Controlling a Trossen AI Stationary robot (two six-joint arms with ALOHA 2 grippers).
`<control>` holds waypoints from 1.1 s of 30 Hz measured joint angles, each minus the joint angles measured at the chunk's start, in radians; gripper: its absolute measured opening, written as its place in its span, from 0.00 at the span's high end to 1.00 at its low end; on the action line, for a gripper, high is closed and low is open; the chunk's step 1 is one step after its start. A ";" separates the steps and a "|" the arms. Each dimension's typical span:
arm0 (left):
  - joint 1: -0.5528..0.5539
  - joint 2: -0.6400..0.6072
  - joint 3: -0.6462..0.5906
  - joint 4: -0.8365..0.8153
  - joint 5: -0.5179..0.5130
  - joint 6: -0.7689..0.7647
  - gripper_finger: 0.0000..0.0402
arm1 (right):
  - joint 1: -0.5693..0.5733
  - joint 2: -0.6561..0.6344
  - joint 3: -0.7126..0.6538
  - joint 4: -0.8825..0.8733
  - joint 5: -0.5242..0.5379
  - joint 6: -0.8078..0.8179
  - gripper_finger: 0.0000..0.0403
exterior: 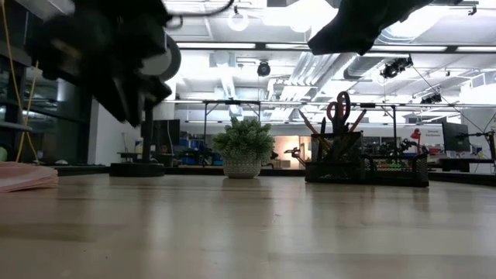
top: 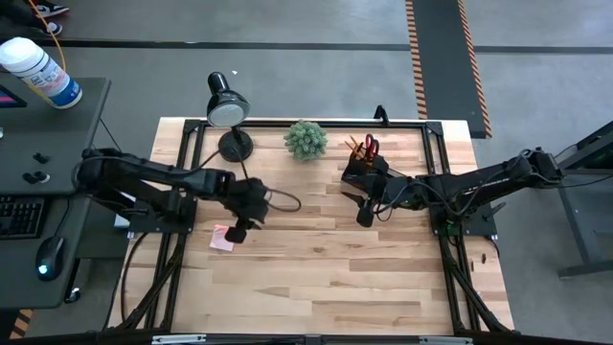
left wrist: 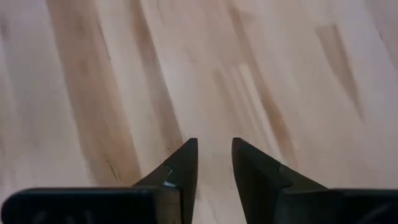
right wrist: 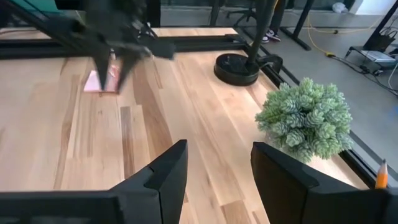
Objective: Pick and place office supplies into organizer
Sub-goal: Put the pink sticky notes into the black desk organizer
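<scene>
Your pad [top: 222, 238] lies flat on the table [top: 316, 278], just beside the left gripper [top: 239, 228], on its outer side. That gripper hangs above bare wood, fingers [left wrist: 184, 163] slightly apart, empty. The right gripper [top: 365, 213], open and empty, waits near the organizer [top: 361, 165].

From my overhead view: lamp [top: 228, 107], plant [top: 306, 140] and organizer [top: 363, 165] line the worktop's [top: 326, 278] upper edge, left to right, scissors [top: 371, 147] standing in the organizer. The sticky-note pad [top: 222, 238] lies centre-left, beside my left claw [top: 237, 230].
</scene>
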 joint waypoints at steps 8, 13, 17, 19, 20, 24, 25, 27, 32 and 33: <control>-0.118 -0.001 0.174 -0.369 -0.132 -0.019 0.77 | 0.000 0.000 0.000 -0.014 -0.038 0.007 0.59; -0.116 -0.001 0.176 -0.487 -0.133 -0.053 0.76 | 0.009 0.000 -0.002 -0.013 -0.075 0.019 0.59; -0.116 0.003 0.176 -0.529 -0.133 -0.118 0.76 | 0.030 0.000 -0.004 -0.014 -0.070 0.026 0.59; -0.116 0.004 0.175 -0.547 -0.142 -0.160 0.75 | 0.042 0.000 -0.004 -0.010 -0.068 0.026 0.59; -0.116 0.009 0.175 -0.550 -0.156 -0.183 0.74 | 0.048 0.000 -0.004 -0.010 -0.068 0.026 0.60; -0.116 0.019 0.174 -0.570 -0.186 -0.253 0.68 | 0.067 0.000 -0.004 -0.005 -0.050 0.030 0.59; -0.116 0.025 0.174 -0.567 -0.185 -0.259 0.66 | 0.071 0.001 -0.004 -0.005 -0.039 0.034 0.59; -0.116 0.027 0.158 -0.566 -0.185 -0.274 0.62 | 0.073 0.001 -0.004 -0.006 -0.024 0.036 0.60; -0.116 0.032 0.078 -0.566 -0.166 -0.279 0.55 | 0.073 0.001 -0.004 -0.005 -0.023 0.037 0.60; -0.117 0.032 0.062 -0.557 -0.165 -0.282 0.54 | 0.073 0.001 -0.004 -0.005 -0.022 0.036 0.60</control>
